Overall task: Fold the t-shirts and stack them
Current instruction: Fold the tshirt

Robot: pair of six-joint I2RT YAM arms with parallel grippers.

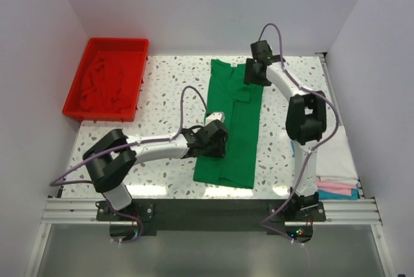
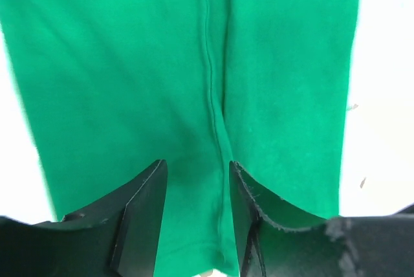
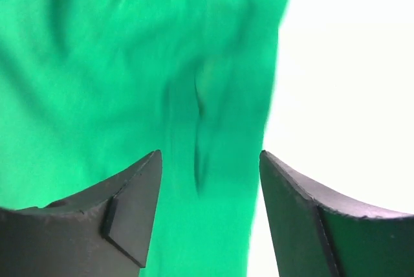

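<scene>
Folding looked midway: the green t-shirt (image 1: 240,151) lay as a long narrow strip on the middle of the table, far edge toward near edge. Left tool (image 2: 197,183) and right tool (image 3: 210,167) hung spread over it, pinching nothing; next, probably, a grip on one end to fold it crosswise

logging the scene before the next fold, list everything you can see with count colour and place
green t-shirt: 1, bright green, long folded strip, table middle
dark red t-shirts: count unclear, dark red, crumpled in tray
white t-shirt: 1, white, folded, right near edge
pink t-shirt: 1, pink, edge showing under white
teal t-shirt: 1, teal, edge showing under pink
tray: 1, red, far left
table: 1, white speckled
left gripper: 1, black, open above green near half
right gripper: 1, black, open above green far end
</scene>
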